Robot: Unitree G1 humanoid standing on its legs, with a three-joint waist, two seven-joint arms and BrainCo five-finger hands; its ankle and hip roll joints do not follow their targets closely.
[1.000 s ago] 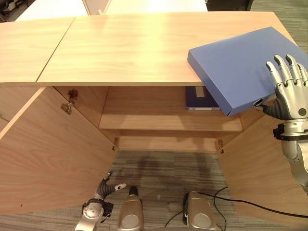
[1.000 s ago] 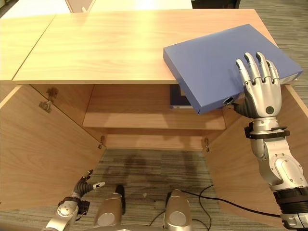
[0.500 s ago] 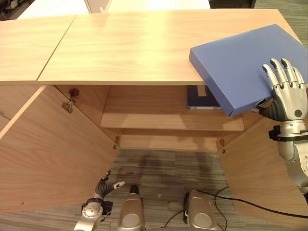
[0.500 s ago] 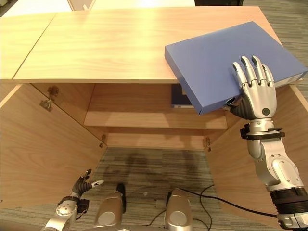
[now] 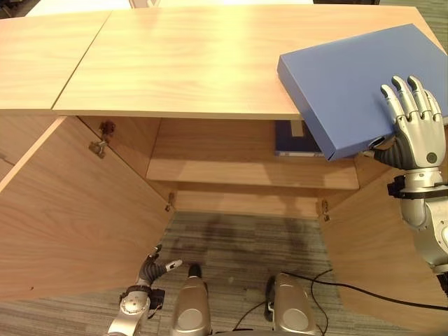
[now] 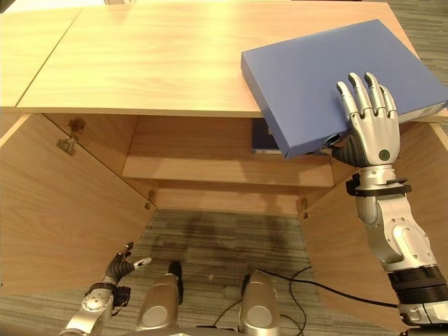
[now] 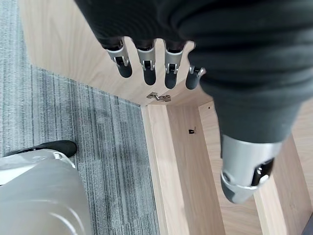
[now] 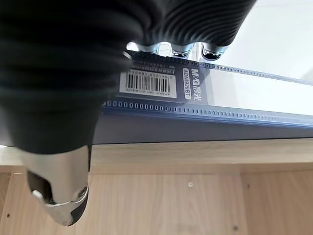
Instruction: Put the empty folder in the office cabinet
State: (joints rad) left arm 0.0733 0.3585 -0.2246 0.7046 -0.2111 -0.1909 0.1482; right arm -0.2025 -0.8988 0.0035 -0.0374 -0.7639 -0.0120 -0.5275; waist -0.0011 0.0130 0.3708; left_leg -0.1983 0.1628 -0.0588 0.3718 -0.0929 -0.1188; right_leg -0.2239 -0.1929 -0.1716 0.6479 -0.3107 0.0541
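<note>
The blue folder (image 5: 353, 87) lies flat on top of the office cabinet (image 5: 196, 63) at its right front corner, with its near corner jutting out past the front edge over the open compartment. The right hand (image 6: 371, 126) is on it: its fingers (image 6: 358, 94) lie straight and close together across the folder's top face, while the thumb sits below the overhanging spine edge, so the folder's edge is between open fingers above and thumb beneath (not yet pinched). From the right wrist view the folder's spine (image 8: 205, 105) runs across with a barcode label on it, the fingertips (image 8: 186, 49) just over its upper edge and the thumb (image 8: 61, 196) hanging under, in front of the cabinet's wooden interior. Both cabinet doors stand wide open, the left door (image 5: 70, 217) swung out toward the robot, the right door (image 6: 350, 238) likewise. Inside, on the shelf (image 5: 252, 171), a second blue binder (image 5: 294, 138) lies flat at the right, directly under the overhanging folder. The left hand (image 5: 150, 269) hangs low by the left door over the grey carpet (image 5: 238, 241); its wrist view shows its fingers (image 7: 146, 68) straight and relaxed, holding nothing, pointing toward the door hinge (image 7: 159, 97).
</note>
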